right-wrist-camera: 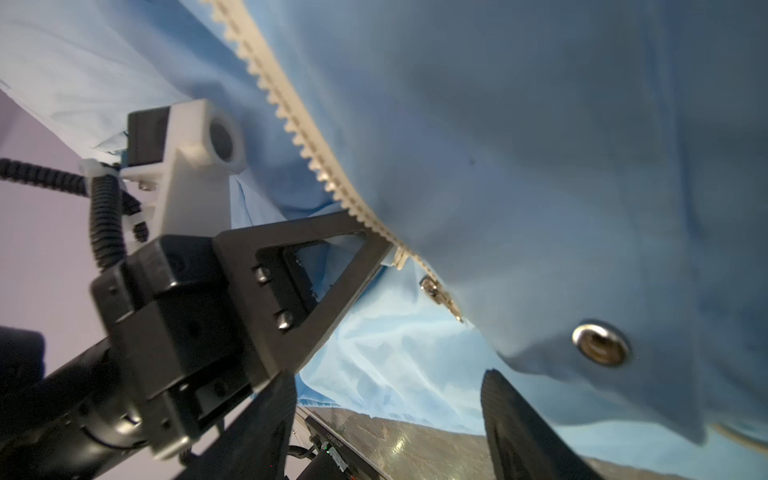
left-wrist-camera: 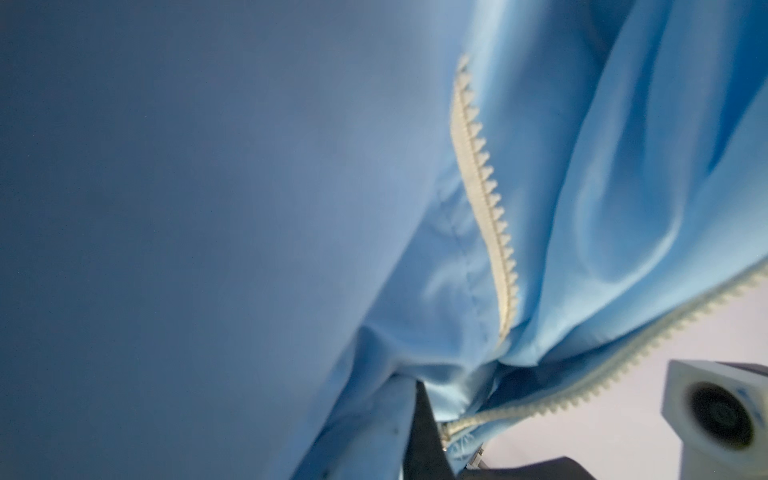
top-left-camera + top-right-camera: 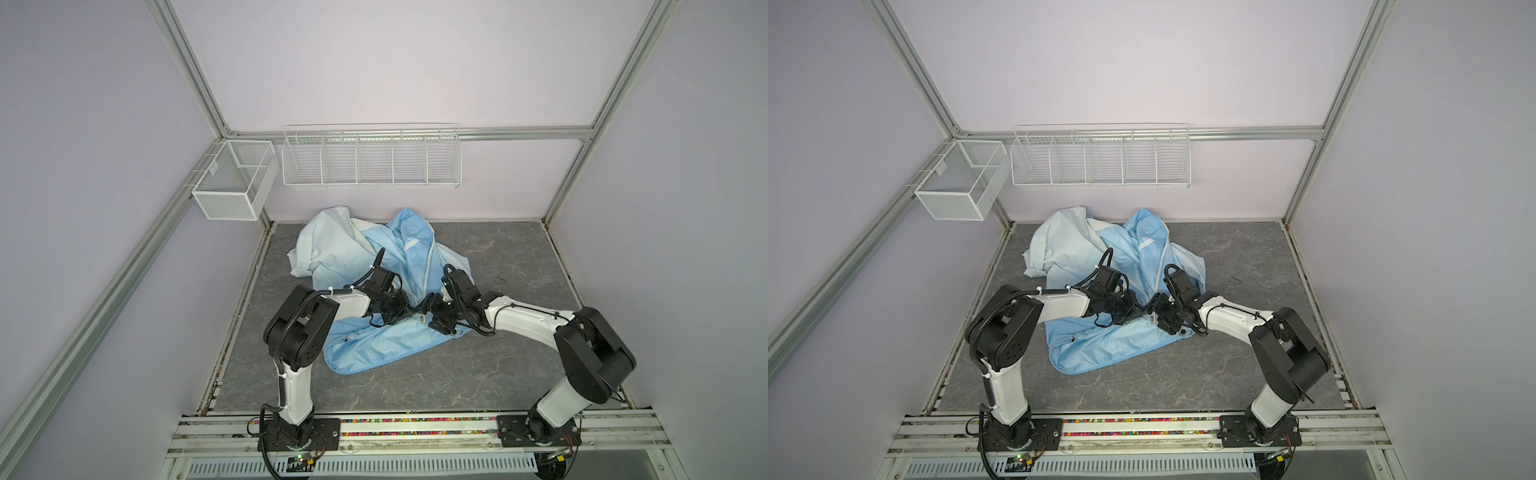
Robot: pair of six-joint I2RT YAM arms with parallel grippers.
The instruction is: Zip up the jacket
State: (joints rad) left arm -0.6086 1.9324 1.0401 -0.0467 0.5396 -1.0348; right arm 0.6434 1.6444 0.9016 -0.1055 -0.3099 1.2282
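Observation:
The light-blue jacket [image 3: 374,340] [image 3: 1100,345] lies crumpled on the grey table, its paler side bunched toward the back. Its white zipper [image 2: 482,183] [image 1: 291,112] is parted, both toothed edges showing. My left gripper [image 3: 411,309] [image 3: 1142,309] [image 2: 415,415] is shut on the jacket's zipper edge near the hem and holds it close to the table. The metal slider [image 1: 432,289] sits just past its tip. My right gripper [image 3: 430,316] [image 3: 1158,316] [image 1: 390,415] faces it, open, with table and cloth seen between its fingers [image 1: 519,428]. A metal snap [image 1: 600,343] hangs close by.
A white mesh box [image 3: 232,183] hangs on the left wall and a long wire rack [image 3: 370,160] on the back wall above the table. Bare marbled tabletop [image 3: 498,365] lies in front and to the right of the jacket. Aluminium frame posts border the table.

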